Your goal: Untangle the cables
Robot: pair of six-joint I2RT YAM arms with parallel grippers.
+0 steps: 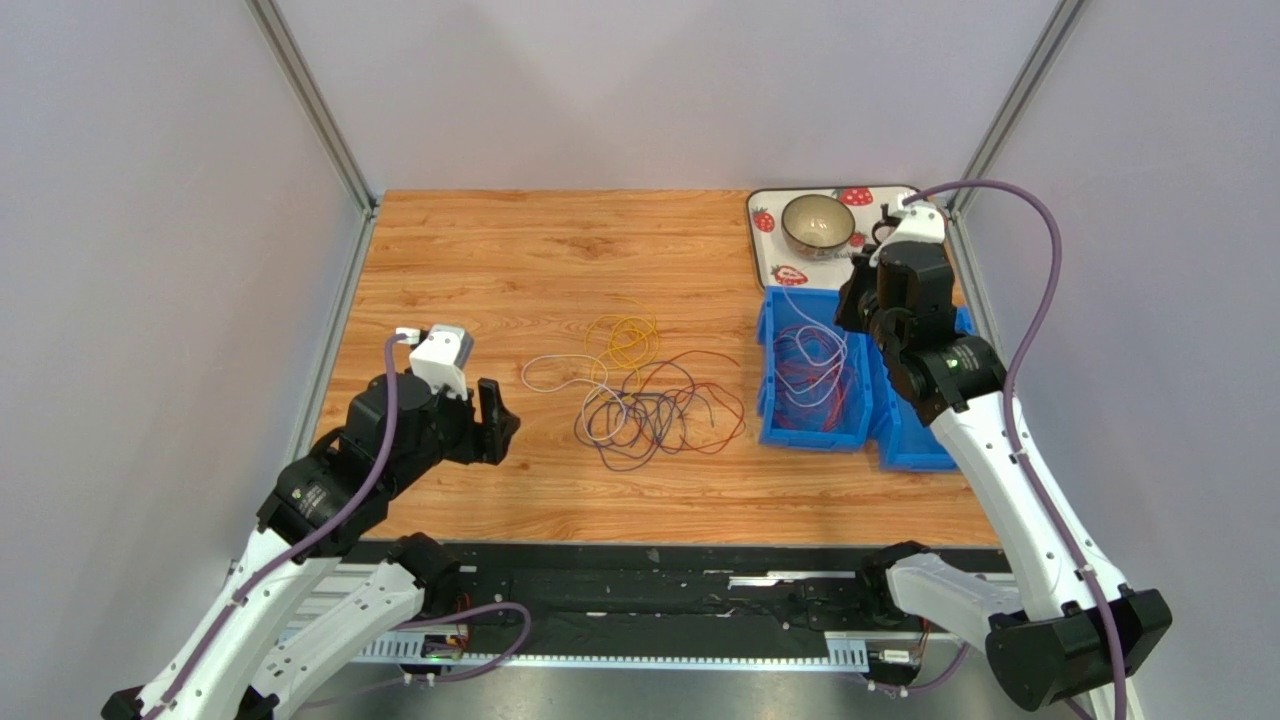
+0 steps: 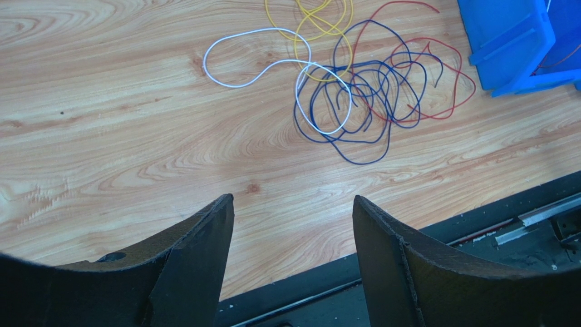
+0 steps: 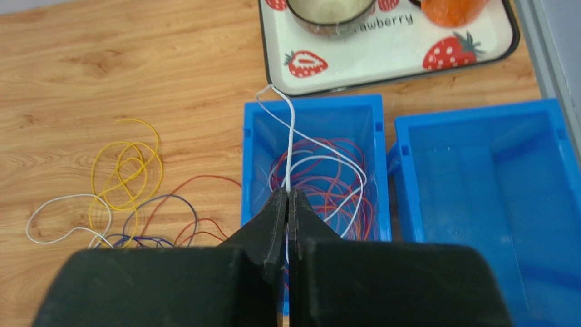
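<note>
Cables [image 1: 654, 398]: loose tangle of white, yellow, purple and red loops, mid-surface on wooden table [image 1: 526, 255]. Second bundle, red and white, inside blue bin [image 1: 812, 435] at 3 o'clock of tangle. Left gripper [image 2: 293, 204]: at 9 o'clock of tangle, jaws spread wide, nothing held, clear of wires. Right gripper [image 3: 287, 203]: above bin, fingers pressed together on white cable [image 3: 291, 136] running toward bin's far rim at 12 o'clock. Strawberry tray [image 3: 409, 48] at 12 o'clock of bin, bowl [image 1: 818, 222] on it.

White, yellow, purple and red cables [image 2: 354, 88]; blue bins [image 3: 470, 204]; strawberry-patterned white tray [image 3: 402, 48].
</note>
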